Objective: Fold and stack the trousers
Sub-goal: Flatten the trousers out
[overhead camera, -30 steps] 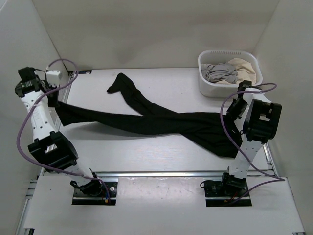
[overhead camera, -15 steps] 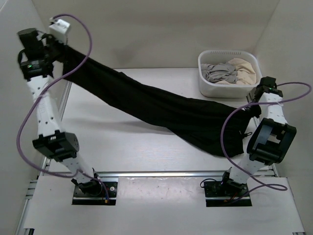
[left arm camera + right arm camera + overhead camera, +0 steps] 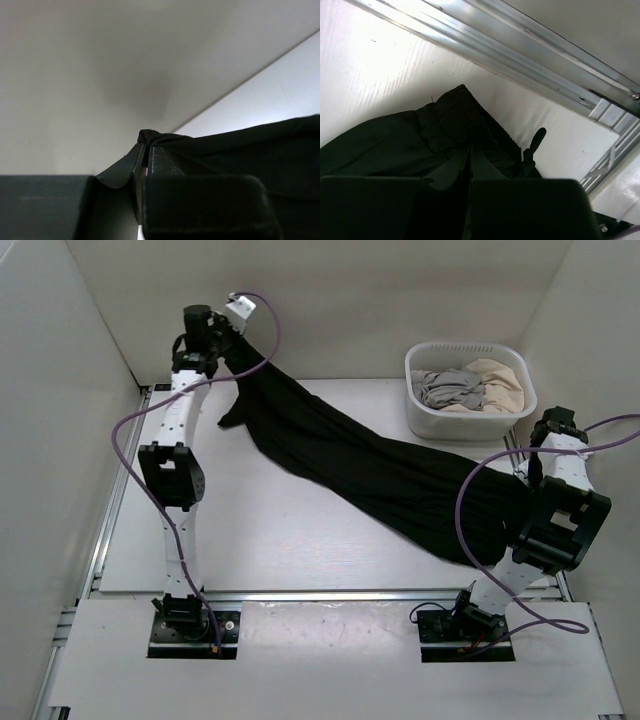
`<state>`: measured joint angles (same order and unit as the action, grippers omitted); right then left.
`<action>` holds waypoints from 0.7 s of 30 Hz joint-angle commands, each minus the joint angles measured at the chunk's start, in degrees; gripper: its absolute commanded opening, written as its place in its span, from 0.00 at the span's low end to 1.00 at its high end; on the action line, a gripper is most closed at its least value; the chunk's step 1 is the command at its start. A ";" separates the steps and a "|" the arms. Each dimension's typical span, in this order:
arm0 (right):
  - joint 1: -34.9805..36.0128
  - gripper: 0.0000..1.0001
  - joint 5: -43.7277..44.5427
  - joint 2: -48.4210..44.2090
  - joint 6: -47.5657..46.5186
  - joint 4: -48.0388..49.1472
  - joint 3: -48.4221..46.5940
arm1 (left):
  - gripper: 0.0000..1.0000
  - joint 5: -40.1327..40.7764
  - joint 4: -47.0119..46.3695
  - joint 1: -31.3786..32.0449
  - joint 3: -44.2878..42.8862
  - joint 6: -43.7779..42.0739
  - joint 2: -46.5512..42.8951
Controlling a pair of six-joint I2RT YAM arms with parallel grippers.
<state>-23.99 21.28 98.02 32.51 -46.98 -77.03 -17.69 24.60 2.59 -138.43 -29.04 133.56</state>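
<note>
The black trousers stretch diagonally across the table from far left to near right. My left gripper is shut on a leg end and holds it raised near the back wall; in the left wrist view the fabric is pinched between the closed fingers. My right gripper is shut on the waistband at the table's right edge; the right wrist view shows the ribbed waistband and a drawstring at the closed fingertips. The second leg's end lies on the table under the lifted part.
A white basket at the back right holds a grey garment and a beige garment. Metal rails run along the table's right edge, close to my right gripper. White walls enclose the table on three sides.
My left gripper has swung the leg end from the far-left corner rightwards along the back wall, still raised. My right gripper has moved rightwards to the right edge and up a little, holding the waistband.
</note>
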 commanded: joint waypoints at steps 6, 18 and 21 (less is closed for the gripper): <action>-0.71 0.10 5.37 0.51 1.77 -3.73 -2.95 | 0.73 10.65 -12.82 6.28 0.52 -7.33 1.79; 0.70 0.96 1.05 -11.33 -4.91 -8.64 -2.95 | 1.00 15.52 -0.88 -1.09 22.47 0.63 -8.13; 0.70 0.97 -0.09 -15.21 -4.31 -11.98 0.21 | 1.00 15.50 3.51 -1.71 24.52 1.96 -6.74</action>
<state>-23.20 21.65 87.77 28.51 -54.28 -77.78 -0.12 23.09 1.78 -115.18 -31.48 132.20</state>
